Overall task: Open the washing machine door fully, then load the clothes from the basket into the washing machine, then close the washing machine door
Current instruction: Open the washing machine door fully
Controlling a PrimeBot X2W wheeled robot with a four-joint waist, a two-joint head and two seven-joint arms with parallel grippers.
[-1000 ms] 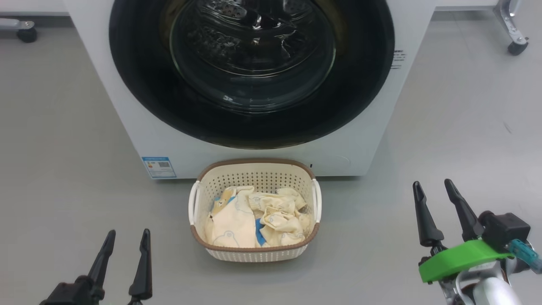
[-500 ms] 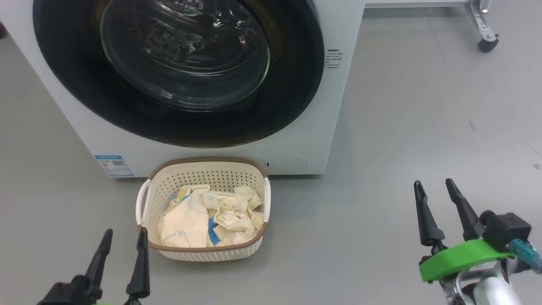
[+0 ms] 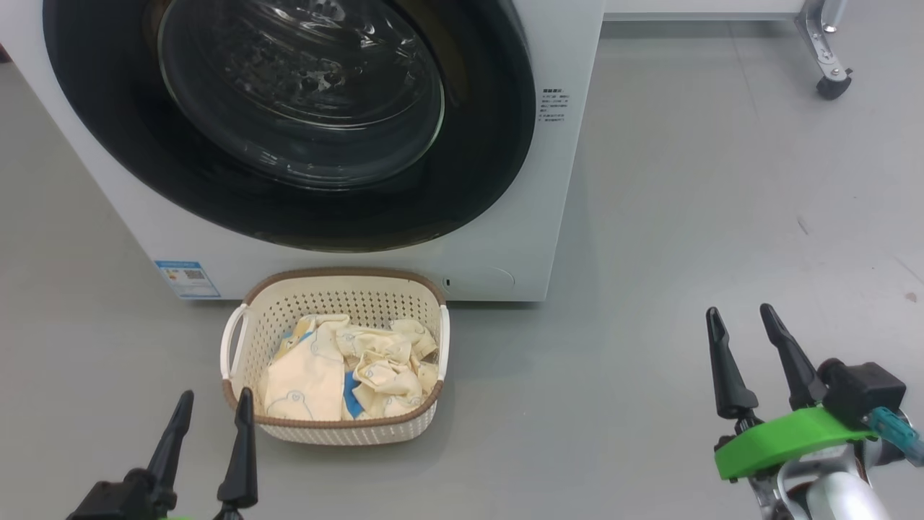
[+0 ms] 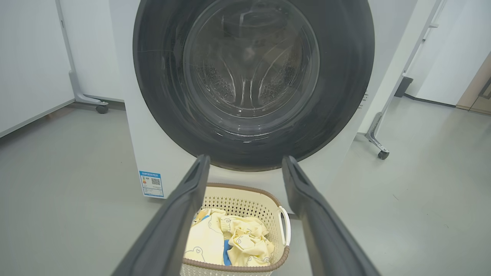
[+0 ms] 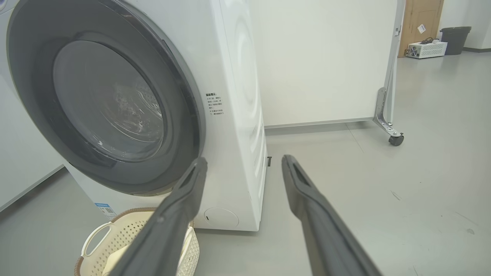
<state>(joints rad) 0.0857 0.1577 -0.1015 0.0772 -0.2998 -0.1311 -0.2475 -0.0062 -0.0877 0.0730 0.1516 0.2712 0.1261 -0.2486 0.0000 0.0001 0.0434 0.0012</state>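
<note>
We have both tools released and empty: the left tool (image 3: 218,394) sits at the lower left of the head view with its fingers spread, and the right tool (image 3: 739,310) at the lower right, equally spread, over bare floor (image 3: 650,217). Just beside the left tool stands the basket (image 3: 332,274), in the lower left centre, with the clothes (image 3: 339,368) heaped inside it. Directly above it in the frame, the washing machine door (image 3: 480,144) lies flush against the washing machine (image 3: 559,217), so we judge the first step not yet done. The trouble we foresee begins with that door. No handle or recess shows on its glossy ring, and we cannot tell which side is hinged, so a finger placed on the wrong edge could slide off the smooth black surface or push where it should pull. The basket stands close against the machine's foot under the door's lower rim. We think the door passes above it, but a forearm reaching in low could knock the light tub and spill the garments. The right tool is well apart from the door and must cross open floor to reach it. A blue sticker (image 3: 186,279) marks the machine's lower left corner, and a metal leg on a caster (image 3: 834,85) stands far off at the upper right, out of our way.
</note>
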